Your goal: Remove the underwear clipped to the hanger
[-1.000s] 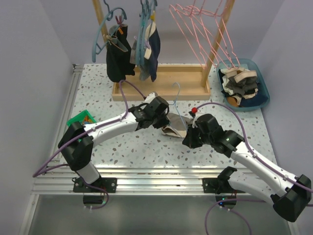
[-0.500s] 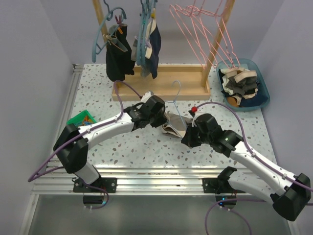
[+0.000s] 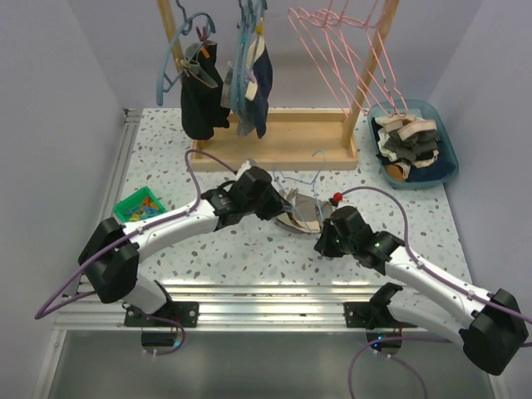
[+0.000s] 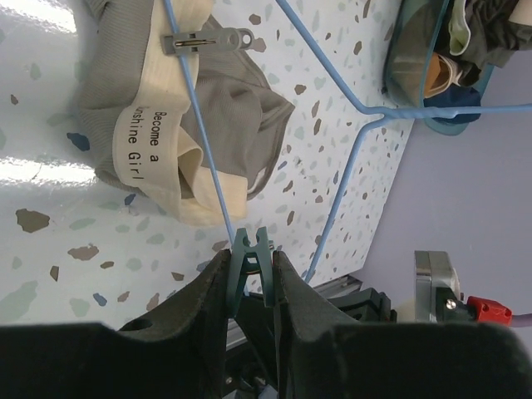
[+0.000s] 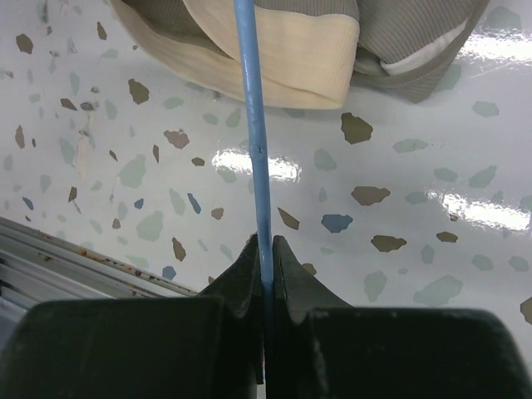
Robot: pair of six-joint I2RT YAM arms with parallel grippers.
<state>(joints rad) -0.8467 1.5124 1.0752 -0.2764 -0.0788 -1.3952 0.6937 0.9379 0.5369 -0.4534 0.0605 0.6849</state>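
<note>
Left pincer (image 4: 250, 268) on clip (image 4: 251, 246), underwear (image 4: 249, 116) just beyond

I work in a robotics lab cell: speckled white tabletop (image 3: 249, 253), aluminium frame rails (image 3: 266, 296), plain lilac walls (image 3: 50, 83).

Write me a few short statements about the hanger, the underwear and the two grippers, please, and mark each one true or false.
1. The right gripper is shut on the thin blue wire hanger. True.
2. The left gripper pinches a teal plastic clip on that hanger. True.
3. The grey ribbed underwear with a cream waistband lies on the white speckled table. True.
4. The blue plastic tub is empty. False: it holds a pile of garments.
5. The waistband is plain. False: it carries printed words.
</note>
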